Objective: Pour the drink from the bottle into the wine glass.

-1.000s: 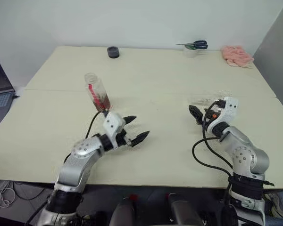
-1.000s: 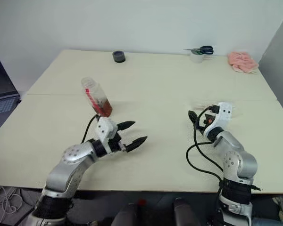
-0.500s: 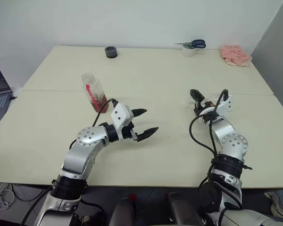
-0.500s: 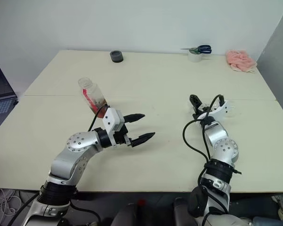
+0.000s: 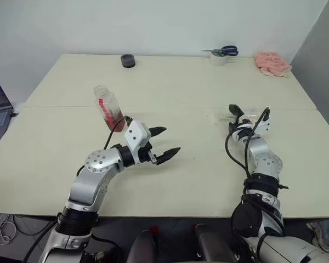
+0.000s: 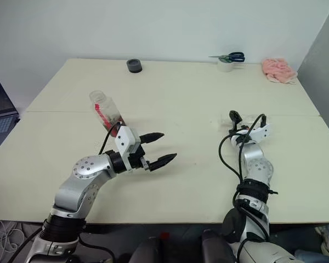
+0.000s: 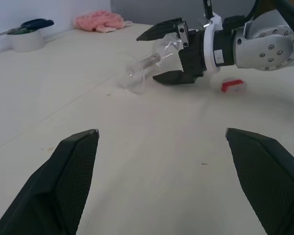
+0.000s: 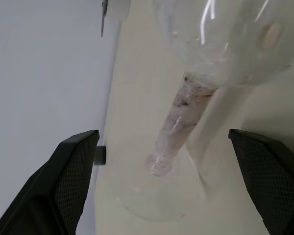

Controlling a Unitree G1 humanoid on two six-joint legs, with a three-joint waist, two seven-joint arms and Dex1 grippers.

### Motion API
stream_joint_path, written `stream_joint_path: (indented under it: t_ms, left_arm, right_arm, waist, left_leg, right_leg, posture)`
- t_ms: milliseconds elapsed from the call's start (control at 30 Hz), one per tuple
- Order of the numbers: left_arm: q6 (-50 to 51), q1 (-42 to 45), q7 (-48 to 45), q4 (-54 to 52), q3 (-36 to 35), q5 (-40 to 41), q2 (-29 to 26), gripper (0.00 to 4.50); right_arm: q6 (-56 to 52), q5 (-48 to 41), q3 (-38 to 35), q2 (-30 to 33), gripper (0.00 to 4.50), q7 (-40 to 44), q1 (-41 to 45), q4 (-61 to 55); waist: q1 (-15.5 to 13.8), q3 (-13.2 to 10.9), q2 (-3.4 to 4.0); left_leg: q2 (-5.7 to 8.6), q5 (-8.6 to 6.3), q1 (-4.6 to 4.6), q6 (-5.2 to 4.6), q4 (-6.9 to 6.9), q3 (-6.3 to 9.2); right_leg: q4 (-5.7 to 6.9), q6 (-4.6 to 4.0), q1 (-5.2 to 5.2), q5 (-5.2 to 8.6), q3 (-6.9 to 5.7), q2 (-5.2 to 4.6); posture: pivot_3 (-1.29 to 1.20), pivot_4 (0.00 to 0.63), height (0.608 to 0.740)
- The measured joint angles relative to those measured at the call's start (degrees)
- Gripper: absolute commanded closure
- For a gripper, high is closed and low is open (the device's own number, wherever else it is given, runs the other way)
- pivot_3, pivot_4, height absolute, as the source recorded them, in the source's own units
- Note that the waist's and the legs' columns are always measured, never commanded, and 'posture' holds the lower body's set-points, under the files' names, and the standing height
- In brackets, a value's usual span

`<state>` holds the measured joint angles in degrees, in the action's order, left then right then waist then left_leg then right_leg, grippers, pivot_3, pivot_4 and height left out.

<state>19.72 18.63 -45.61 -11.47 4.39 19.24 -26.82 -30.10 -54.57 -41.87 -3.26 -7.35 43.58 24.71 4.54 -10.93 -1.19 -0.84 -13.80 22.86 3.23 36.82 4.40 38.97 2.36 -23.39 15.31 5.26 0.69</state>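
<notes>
One wine glass [image 7: 147, 66] lies on its side on the table [image 5: 175, 93], between the spread fingers of the right gripper [image 7: 169, 54].
The uncapped bottle [image 5: 108, 107] stands tilted behind the left gripper [image 5: 163, 143], whose fingers are released and empty; a red-and-white cap [image 7: 232, 85] lies beside the right arm.

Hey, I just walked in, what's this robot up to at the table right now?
It is setting up to pour a drink. The wine glass lies on its side on the table, and the right pincer is open around its bowl, not closed on it. The bottle, uncapped and with a little reddish drink in it, stands leaning just beyond the left pincer, which is open and holds nothing. A small red-and-white cap lies on the table near the right arm. Nothing has been poured yet.
</notes>
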Motion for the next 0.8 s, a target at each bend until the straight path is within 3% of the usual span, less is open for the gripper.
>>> stream_joint_path:
  t_ms: [133, 233, 400, 567, 667, 800]
  left_arm:
    - [0.13, -0.04, 0.00, -0.26, -0.04, -0.01, -0.03, 0.05]
    - [0.16, -0.15, -0.08, -0.26, -0.05, -0.03, -0.17, 0.00]
    - [0.16, -0.40, -0.09, -0.20, -0.09, -0.07, -0.91, 0.00]
    - [0.16, -0.38, 0.01, -0.15, -0.23, -0.07, -1.09, 0.00]
    - [0.20, -0.54, 0.18, -0.16, -0.43, -0.04, -1.12, 0.00]
    - [0.35, -1.37, 0.83, -0.11, -2.02, 0.15, -1.18, 0.00]
  right_arm:
    - [5.86, 1.28, 0.21, 2.33, 0.00, 3.40, 3.97, 9.07]
    - [11.43, 1.35, -1.34, 4.61, 0.60, 6.42, 8.03, 18.67]
    - [17.36, 1.63, -2.55, 6.51, 2.46, 9.68, 10.56, 28.13]
    - [19.60, 1.90, -2.01, 6.75, 4.15, 10.07, 12.00, 28.85]
    - [19.56, 5.45, 2.40, 5.93, 4.24, 10.95, 10.38, 25.18]
    - [16.98, 16.78, 18.86, 4.50, 4.24, 14.89, 5.85, 10.71]
  waist:
    - [0.19, 0.00, 0.00]
    - [0.24, 0.01, -0.01]
    - [0.23, 0.00, -0.01]
    - [0.25, 0.05, -0.06]
    - [0.25, 0.01, -0.01]
    - [0.60, -0.08, 0.15]
  left_leg:
    - [0.00, 0.00, -0.03, 0.00, 0.01, -0.02]
    - [0.01, 0.00, -0.05, 0.00, 0.01, -0.05]
    - [0.01, 0.00, -0.04, 0.00, 0.01, -0.06]
    - [0.00, 0.00, -0.11, 0.00, 0.03, -0.05]
    - [0.01, 0.00, -0.07, 0.00, 0.03, -0.06]
    - [-0.03, 0.00, 0.14, 0.01, -0.08, -0.17]
  right_leg:
    - [0.01, 0.00, 0.00, 0.00, 0.02, 0.01]
    - [0.00, 0.00, 0.03, 0.00, 0.05, 0.01]
    - [-0.01, 0.00, 0.03, 0.00, 0.09, 0.01]
    - [-0.01, 0.01, 0.12, 0.00, 0.08, 0.01]
    - [0.00, 0.01, 0.06, 0.00, 0.11, 0.01]
    - [0.12, -0.01, -0.36, -0.02, 0.26, 0.01]
  posture:
    - [0.00, 0.150, 0.740]
    - [0.00, 0.150, 0.740]
    - [0.00, 0.150, 0.740]
    - [0.00, 0.150, 0.740]
    - [0.00, 0.150, 0.740]
    - [0.00, 0.150, 0.740]
